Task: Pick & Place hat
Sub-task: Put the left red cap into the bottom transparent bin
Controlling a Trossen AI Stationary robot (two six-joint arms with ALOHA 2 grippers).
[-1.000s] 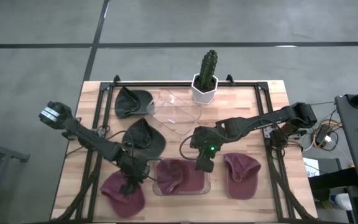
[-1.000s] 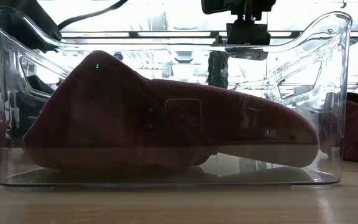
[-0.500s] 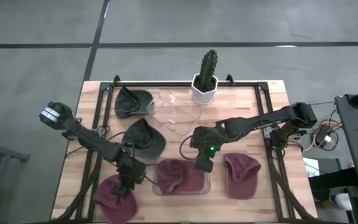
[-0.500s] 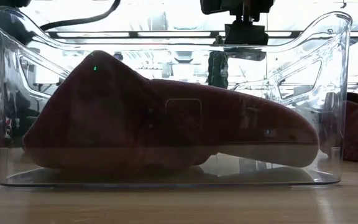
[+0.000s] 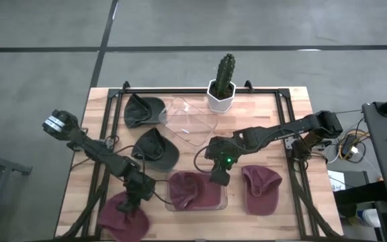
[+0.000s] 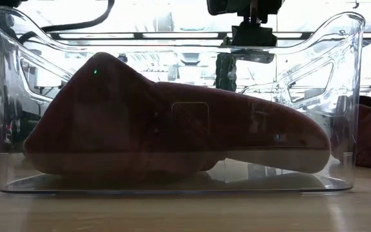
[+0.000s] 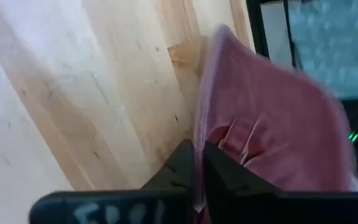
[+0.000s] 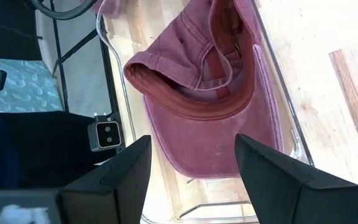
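Left fingers [image 7: 194, 163] pinch maroon hat [image 5: 123, 218]; right fingers [image 8: 191, 163] spread above bin [image 5: 227, 202]

Robot lab — wooden bench [image 5: 274, 144] on grey concrete floor [image 5: 39, 60], loose cables [image 5: 351, 149]

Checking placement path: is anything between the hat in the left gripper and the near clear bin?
Nothing stands on the bare wood between them. The left gripper is shut on the maroon hat, left of the clear bin, but another maroon hat already fills it.
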